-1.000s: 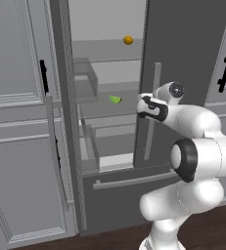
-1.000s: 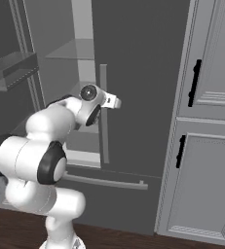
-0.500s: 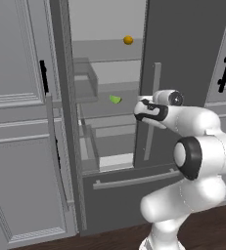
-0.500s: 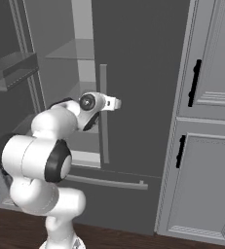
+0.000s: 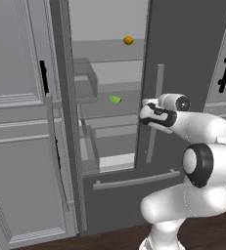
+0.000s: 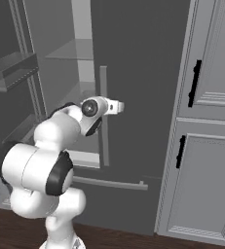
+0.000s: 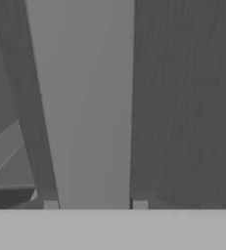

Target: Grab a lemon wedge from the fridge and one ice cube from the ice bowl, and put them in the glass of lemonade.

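Colours from my feeds: fridge (image 5: 192,49) door is dark grey, plain, no pattern; its bar handle (image 5: 153,117), just ahead of my gripper (image 5: 145,111), is pale grey. In the hand view that handle (image 7: 85,102) reads light grey against the darker door face. Interior beyond the gripper is pale grey with see-through shelves. Lemon wedge (image 5: 115,99), out past the fingers on a shelf, is yellow-green. Small round fruit (image 5: 128,40) higher up is orange-yellow. My arm is white with dark joints; the gripper is white with black trim. Cupboards (image 6: 206,160) either side are mid-grey, paneled, with black handles (image 6: 195,82). Floor (image 6: 133,240) is dark brown wood grain.
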Tool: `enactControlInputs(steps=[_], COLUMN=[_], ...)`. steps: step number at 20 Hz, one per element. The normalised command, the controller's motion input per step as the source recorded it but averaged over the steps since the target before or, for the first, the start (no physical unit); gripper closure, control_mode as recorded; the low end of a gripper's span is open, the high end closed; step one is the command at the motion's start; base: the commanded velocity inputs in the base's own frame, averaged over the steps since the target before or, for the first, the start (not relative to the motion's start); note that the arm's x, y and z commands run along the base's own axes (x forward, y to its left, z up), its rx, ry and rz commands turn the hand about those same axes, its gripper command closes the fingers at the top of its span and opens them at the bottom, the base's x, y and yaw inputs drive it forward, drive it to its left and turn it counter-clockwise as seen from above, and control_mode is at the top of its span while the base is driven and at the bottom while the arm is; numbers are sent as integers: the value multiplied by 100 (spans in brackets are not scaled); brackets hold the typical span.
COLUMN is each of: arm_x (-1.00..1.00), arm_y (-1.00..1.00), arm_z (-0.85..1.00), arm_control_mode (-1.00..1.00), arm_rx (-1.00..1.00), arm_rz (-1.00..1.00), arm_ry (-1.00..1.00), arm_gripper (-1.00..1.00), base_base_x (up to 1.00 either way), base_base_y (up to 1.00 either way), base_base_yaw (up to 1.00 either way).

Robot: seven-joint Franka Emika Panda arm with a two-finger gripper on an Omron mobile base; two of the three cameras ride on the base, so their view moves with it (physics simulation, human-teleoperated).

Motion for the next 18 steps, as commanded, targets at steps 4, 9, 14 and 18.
enactControlInputs(steps=[4, 9, 14, 18], arm_x=[-100, -100, -100, -100], arm_y=[-89, -100, -100, -100], arm_z=[27, 31, 32, 31], arm_control_mode=[-100, -100, -100, -100], arm_rx=[13, 17, 18, 20], arm_rz=[0, 0, 0, 0], arm_ry=[16, 15, 8, 3], arm_gripper=[100, 100, 100, 100], base_base_x=[0, 0, 0, 0], base_base_y=[0, 0, 0, 0], base_base_yaw=[0, 0, 0, 0])
